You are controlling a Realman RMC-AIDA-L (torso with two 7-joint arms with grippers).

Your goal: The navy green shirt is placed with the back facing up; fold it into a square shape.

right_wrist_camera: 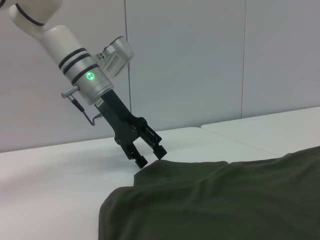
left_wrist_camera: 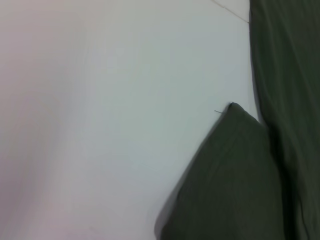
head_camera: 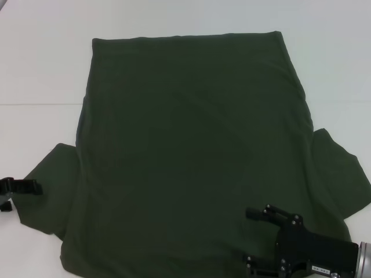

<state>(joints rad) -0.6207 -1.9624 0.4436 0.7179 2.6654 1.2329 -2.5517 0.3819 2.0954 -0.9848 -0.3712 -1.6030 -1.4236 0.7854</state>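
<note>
A dark green shirt point(head_camera: 191, 150) lies flat and unfolded on a white table point(head_camera: 40, 69), plain back up, both sleeves spread out. The left gripper point(right_wrist_camera: 147, 152) hovers at the left sleeve's edge, jaws spread, holding nothing. The right gripper point(head_camera: 258, 240) sits over the shirt's near right corner; I cannot tell how its jaws stand. No fold is made yet, so all the folding appears to remain

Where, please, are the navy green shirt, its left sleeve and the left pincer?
navy green shirt point(head_camera: 191, 150): head view, middle of its back.
left sleeve point(left_wrist_camera: 225, 185): left wrist view, sleeve's flat cloth.
left pincer point(right_wrist_camera: 149, 154): right wrist view, between fingertips.
</note>
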